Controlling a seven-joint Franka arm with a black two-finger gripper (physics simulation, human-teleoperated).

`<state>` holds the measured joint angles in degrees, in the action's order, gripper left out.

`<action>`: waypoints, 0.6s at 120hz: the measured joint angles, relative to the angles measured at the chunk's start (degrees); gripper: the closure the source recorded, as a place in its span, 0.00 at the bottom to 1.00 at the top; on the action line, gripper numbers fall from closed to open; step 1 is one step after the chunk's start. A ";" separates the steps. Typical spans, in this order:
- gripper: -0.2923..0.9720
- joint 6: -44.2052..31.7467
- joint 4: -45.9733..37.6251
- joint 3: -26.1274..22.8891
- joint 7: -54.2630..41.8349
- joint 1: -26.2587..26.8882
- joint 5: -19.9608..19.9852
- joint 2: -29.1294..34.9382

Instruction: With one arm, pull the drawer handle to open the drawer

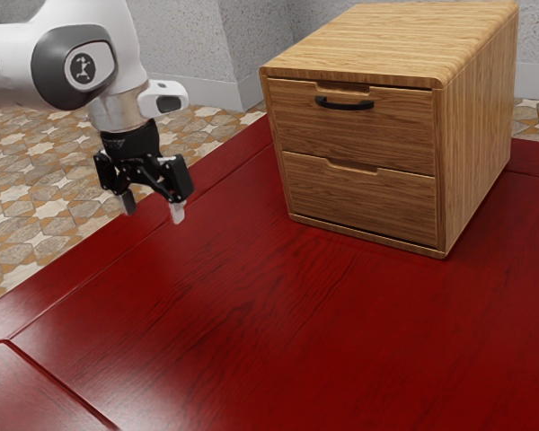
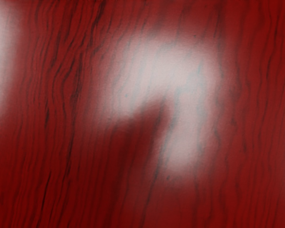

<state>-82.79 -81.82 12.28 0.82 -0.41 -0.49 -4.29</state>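
Upper left of the frame, the white arm point(image 1: 36, 54) hangs over the glossy red wood-grain surface point(image 1: 278, 323), black jaws apart, pale tips down. The mark on its grey joint cap is a figure-like logo on a disc, its colours unreadable. Upper right sits a boxy light-wood cabinet point(image 1: 481, 135), both drawers flush. The top drawer point(image 1: 359, 135) carries the slim black handle point(image 1: 344, 104), well apart from the jaws. The wrist view gives blurred red grain and pale glare.
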 joint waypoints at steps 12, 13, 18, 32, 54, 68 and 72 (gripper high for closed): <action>0.23 -0.44 0.05 -0.10 -0.62 0.86 0.32 -0.18; 0.23 -0.47 0.05 -0.10 -0.66 0.95 0.33 -0.19; 0.23 -0.59 0.06 0.03 -0.89 1.40 0.70 -0.22; 0.23 -0.41 2.00 0.30 -1.12 0.28 3.27 1.24; 0.23 0.47 6.59 -6.49 13.61 -9.41 5.22 6.10; 0.23 -2.39 6.23 -9.07 28.22 -8.95 5.37 4.77; 0.23 -3.46 6.12 -9.21 31.90 -7.89 5.36 3.96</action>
<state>-86.25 -75.70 3.07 32.72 -8.29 4.87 -0.33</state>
